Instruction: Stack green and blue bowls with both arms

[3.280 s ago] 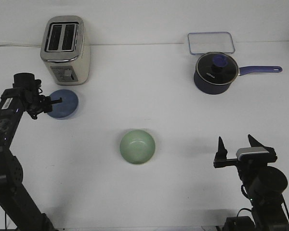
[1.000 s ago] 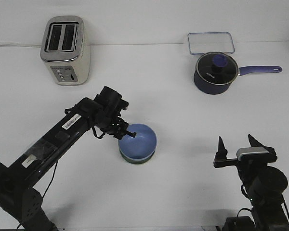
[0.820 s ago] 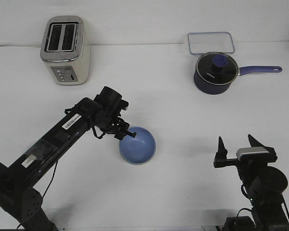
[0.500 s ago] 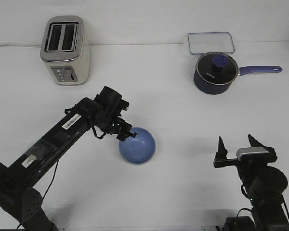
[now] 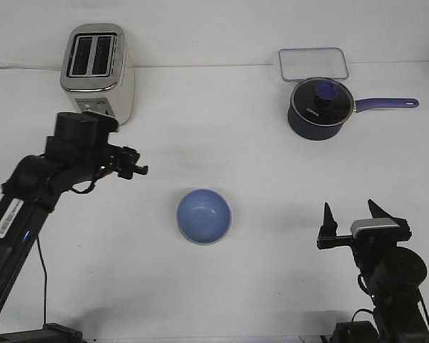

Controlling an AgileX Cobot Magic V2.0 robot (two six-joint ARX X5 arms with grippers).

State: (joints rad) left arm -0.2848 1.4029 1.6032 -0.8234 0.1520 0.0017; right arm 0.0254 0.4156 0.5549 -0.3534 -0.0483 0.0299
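Front view: the blue bowl [image 5: 204,215] sits mid-table, nested so squarely that the green bowl beneath is hidden; the stack looks finished. The left gripper [image 5: 136,169] hangs clear, up and left of the bowl, holding nothing; whether its jaws are parted I cannot tell. The right gripper [image 5: 349,220] waits at the near right, jaws apart and empty, well away. Nothing lies in the blue bowl. Far right, the saucepan [image 5: 317,108] wears its lid, just beside a box [image 5: 312,63], apparently lidded, its contents unseen. A toaster [image 5: 97,73] stands far left.
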